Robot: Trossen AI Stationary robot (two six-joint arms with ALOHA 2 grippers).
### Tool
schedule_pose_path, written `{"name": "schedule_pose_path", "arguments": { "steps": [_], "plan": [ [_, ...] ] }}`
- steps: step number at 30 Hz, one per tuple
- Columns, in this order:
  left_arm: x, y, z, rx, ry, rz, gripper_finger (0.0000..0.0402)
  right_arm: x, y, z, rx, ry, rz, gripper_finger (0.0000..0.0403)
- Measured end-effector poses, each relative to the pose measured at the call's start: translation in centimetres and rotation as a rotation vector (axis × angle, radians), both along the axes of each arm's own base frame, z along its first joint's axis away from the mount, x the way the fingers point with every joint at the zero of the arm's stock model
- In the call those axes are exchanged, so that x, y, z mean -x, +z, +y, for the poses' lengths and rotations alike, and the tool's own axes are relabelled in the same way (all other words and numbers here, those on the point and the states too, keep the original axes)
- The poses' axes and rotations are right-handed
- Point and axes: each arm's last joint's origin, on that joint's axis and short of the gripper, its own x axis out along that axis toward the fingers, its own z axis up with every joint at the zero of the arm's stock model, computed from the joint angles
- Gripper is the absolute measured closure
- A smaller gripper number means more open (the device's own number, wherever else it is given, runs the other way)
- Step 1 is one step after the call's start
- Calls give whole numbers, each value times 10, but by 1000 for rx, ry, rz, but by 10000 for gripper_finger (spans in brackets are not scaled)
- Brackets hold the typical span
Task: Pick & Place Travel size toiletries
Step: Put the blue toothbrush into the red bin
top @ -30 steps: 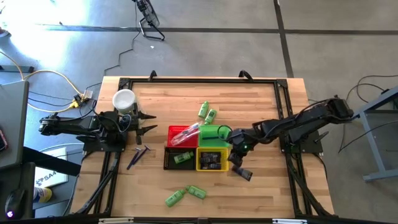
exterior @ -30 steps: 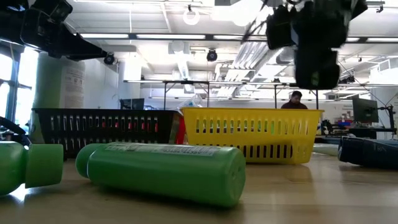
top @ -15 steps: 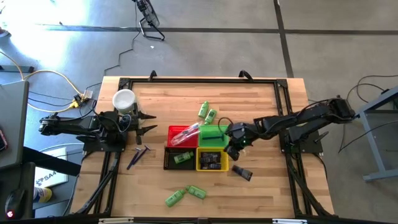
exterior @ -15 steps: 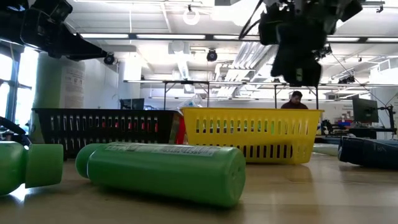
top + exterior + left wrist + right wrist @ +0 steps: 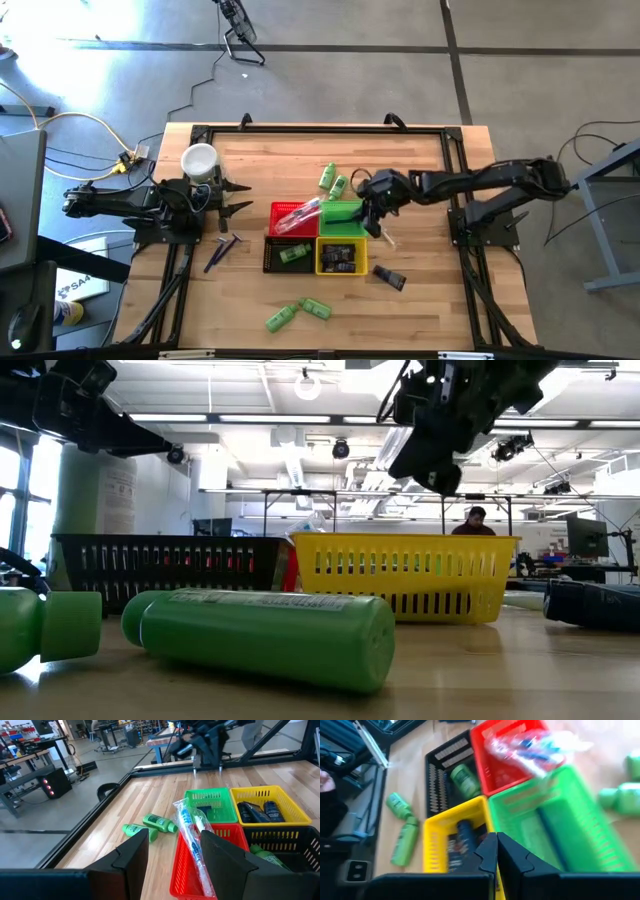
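My right gripper (image 5: 374, 216) hangs shut above the right rim of the green basket (image 5: 343, 212), with nothing visible between its fingers (image 5: 496, 851). The yellow basket (image 5: 342, 257) holds dark tubes (image 5: 462, 840). A green bottle (image 5: 465, 780) lies in the black basket (image 5: 290, 253), and clear toothbrush packets (image 5: 192, 835) rest in the red basket (image 5: 293, 218). On the table lie two green bottles (image 5: 333, 181) at the far side, two (image 5: 298, 313) at the near side, a dark packet (image 5: 390, 279) and purple razors (image 5: 222, 250). My left gripper (image 5: 235, 205) waits open at the left.
A white cup (image 5: 200, 160) stands at the far left beside the left arm. The four baskets sit close together in the table's middle. A dark frame (image 5: 320, 128) runs along the table's edges. People and benches show in the room beyond.
My right gripper has moved from beside the dark packet at the yellow basket's near right toward the far edge and slightly up, rolling as it went. It now hangs over the green basket's right rim. The packet stays on the table.
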Motion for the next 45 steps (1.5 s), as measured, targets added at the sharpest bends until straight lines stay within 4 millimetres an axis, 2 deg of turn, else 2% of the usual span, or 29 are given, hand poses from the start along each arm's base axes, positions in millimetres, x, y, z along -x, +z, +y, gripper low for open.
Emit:
{"name": "schedule_pose_path", "arguments": {
  "steps": [9,13,19,22,26,33,38,45],
  "plan": [
    [0,0,0,0,0,4,226,6,0,-46,273,39,-37,401],
    [0,-2,0,-1,0,22,226,11,0,-66,405,-10,-16,401],
    [0,-1,0,0,0,15,226,14,-1,-77,516,-2,5,401],
    [0,-1,0,9,1,13,226,16,-3,-76,470,-21,35,401],
    [0,-1,0,31,3,8,226,23,-12,-68,326,-64,163,401],
    [0,-1,0,31,3,7,226,39,-28,-40,116,-93,453,401],
    [0,-1,0,31,3,8,226,47,-32,-21,-17,-104,583,401],
    [0,-2,0,30,3,8,226,47,-33,-4,-38,-171,627,396]
  ]
}}
